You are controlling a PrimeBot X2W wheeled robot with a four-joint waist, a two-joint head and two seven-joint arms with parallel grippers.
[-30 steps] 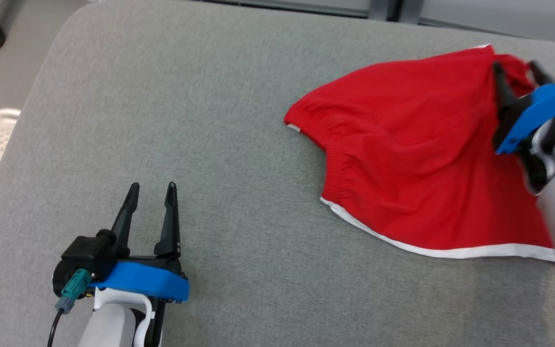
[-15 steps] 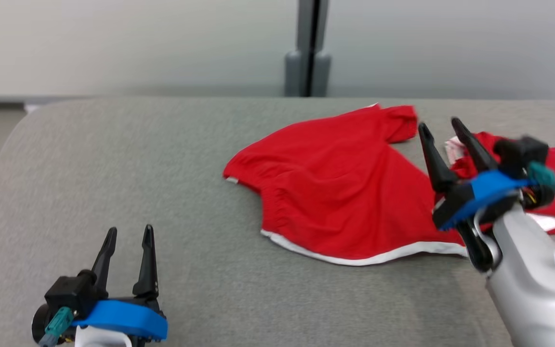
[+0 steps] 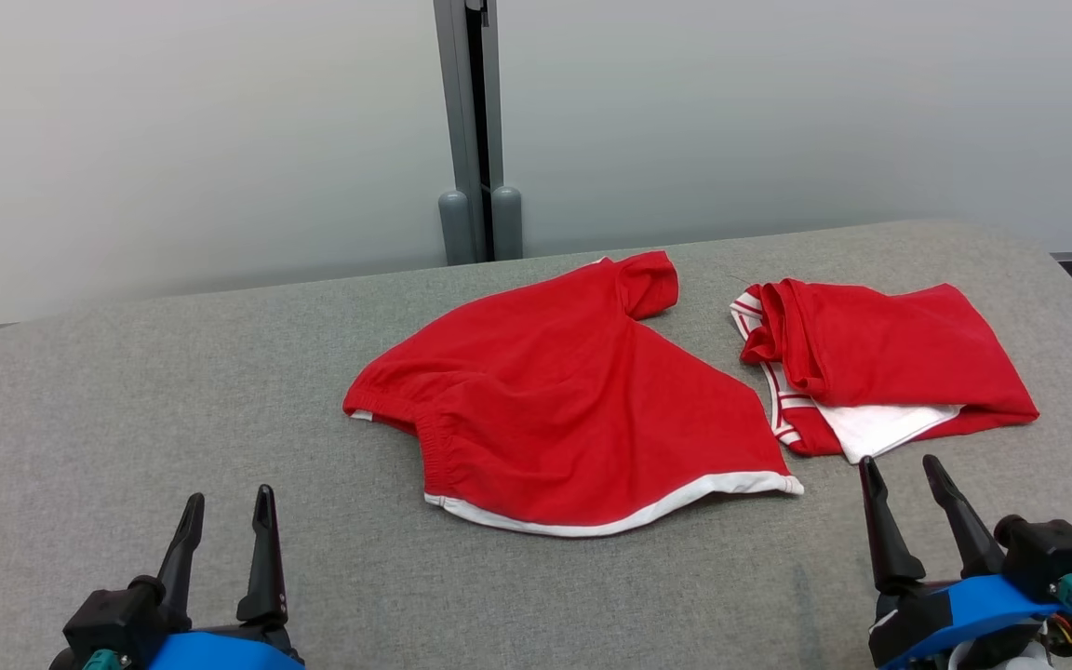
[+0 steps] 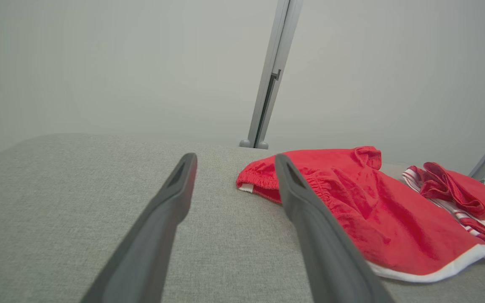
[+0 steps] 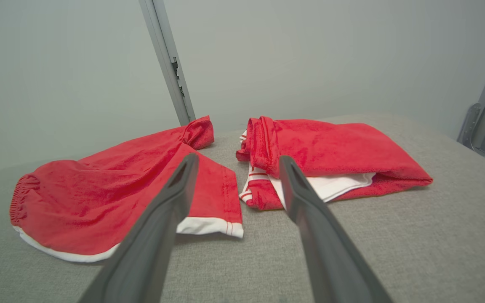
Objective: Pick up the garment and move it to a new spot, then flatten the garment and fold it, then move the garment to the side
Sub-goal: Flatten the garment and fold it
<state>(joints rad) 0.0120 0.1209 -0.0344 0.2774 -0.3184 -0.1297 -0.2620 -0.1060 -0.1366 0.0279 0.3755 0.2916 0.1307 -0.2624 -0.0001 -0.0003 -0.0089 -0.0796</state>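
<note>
The left hand (image 3: 229, 495) sits low over the near left part of the table (image 3: 127, 419), its two dark fingers parted with nothing between them. They point toward the far edge. Bare grey cloth lies ahead of them, and the red garment (image 3: 573, 409) is well off to their right.

The right hand (image 3: 898, 461) is at the near right, also parted and empty. Its fingertips stop just short of the folded red and white garment (image 3: 880, 354) without touching it.

The red garment lies loosely spread near the middle of the table, between the two hands and farther out. Its gathered elastic band (image 3: 387, 400) faces left, and a white hem (image 3: 610, 516) runs along its near edge. One corner is bunched up at the far side. The folded piece lies just beside it on the right, with a narrow strip of table between them. Behind the table stand a pale wall and an upright grey post (image 3: 471, 121).
</note>
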